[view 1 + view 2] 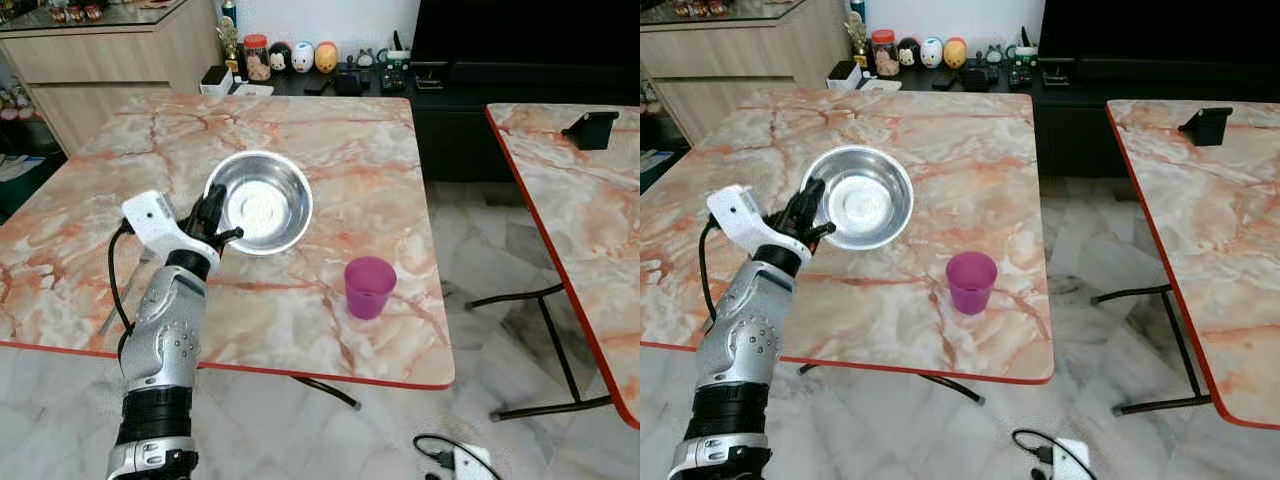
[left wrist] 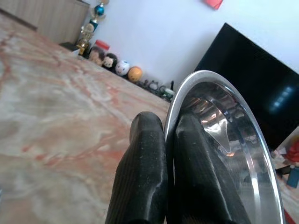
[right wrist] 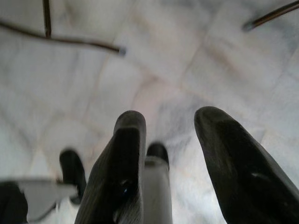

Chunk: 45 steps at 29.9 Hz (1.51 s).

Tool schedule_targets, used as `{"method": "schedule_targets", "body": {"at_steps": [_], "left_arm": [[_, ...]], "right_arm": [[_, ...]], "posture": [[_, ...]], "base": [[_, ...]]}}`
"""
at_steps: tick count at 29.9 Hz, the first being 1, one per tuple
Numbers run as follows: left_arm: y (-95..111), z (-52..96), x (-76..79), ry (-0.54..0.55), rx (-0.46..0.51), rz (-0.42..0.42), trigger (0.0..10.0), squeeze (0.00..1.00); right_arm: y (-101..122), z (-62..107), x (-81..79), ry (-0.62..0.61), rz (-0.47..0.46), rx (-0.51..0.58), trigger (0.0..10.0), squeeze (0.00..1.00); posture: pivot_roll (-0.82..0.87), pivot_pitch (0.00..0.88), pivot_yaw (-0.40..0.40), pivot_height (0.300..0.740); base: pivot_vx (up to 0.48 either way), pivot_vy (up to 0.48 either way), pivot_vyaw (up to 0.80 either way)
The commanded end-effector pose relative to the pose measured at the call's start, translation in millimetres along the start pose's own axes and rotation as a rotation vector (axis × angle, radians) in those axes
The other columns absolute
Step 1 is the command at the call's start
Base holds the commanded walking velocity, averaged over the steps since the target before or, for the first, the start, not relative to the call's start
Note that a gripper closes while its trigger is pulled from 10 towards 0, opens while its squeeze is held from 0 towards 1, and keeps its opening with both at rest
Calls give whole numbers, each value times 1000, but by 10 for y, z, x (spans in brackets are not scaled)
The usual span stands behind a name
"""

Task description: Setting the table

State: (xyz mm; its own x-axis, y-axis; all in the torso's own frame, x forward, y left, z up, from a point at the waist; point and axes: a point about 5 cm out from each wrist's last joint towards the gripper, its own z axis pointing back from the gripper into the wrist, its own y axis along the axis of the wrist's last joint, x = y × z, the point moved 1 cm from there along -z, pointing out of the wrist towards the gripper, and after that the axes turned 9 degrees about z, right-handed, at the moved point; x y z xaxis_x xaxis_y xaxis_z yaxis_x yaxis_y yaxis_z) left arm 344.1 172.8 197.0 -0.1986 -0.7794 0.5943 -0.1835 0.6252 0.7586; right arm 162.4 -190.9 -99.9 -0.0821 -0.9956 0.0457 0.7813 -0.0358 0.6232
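A shiny steel bowl (image 1: 262,200) is held above the marble table (image 1: 120,170), near its middle. My left gripper (image 1: 212,218) is shut on the bowl's near-left rim; in the left wrist view the rim (image 2: 187,88) runs between the two black fingers (image 2: 145,154). A purple plastic cup (image 1: 369,286) stands upright to the right of the bowl, closer to the table's front edge, apart from it. My right gripper (image 3: 168,140) hangs open over the tiled floor.
A second marble table (image 1: 570,190) stands to the right with a black object (image 1: 592,129) on it; a floor gap separates the two. Jars and figurines (image 1: 300,57) line a low dark shelf behind. A wooden cabinet (image 1: 90,60) stands at back left. A cable and plug (image 1: 450,458) lie on the floor.
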Motion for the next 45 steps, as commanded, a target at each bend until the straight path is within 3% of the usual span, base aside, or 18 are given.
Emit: {"method": "schedule_targets", "body": {"at_steps": [1,10,20,26,32,45], "left_arm": [[97,-58,117,-38,49,-6,10000,0],[117,-73,158,-51,68,1,10000,0],[252,-120,192,-60,111,-8,10000,0],[373,-155,208,-61,142,-9,10000,0],[345,-158,231,-70,131,-3,10000,0],[309,-175,256,-70,120,11,10000,0]], "right_arm": [[45,-1,91,-29,-19,27,10000,0],[15,9,142,-42,-17,15,10000,0],[-99,29,156,-80,-154,-43,10000,0],[-174,47,82,-62,-161,-62,10000,0],[-193,49,57,-62,-164,-75,10000,0],[-214,53,-67,-8,-173,-75,10000,0]], "posture": [[-15,0,15,740],[-13,0,12,740],[0,0,9,740],[9,0,13,740],[2,0,20,740],[-1,0,23,671]], "base": [[0,-480,0],[0,-480,0],[0,-480,0],[0,-480,0],[0,0,0],[0,-148,-251]]}}
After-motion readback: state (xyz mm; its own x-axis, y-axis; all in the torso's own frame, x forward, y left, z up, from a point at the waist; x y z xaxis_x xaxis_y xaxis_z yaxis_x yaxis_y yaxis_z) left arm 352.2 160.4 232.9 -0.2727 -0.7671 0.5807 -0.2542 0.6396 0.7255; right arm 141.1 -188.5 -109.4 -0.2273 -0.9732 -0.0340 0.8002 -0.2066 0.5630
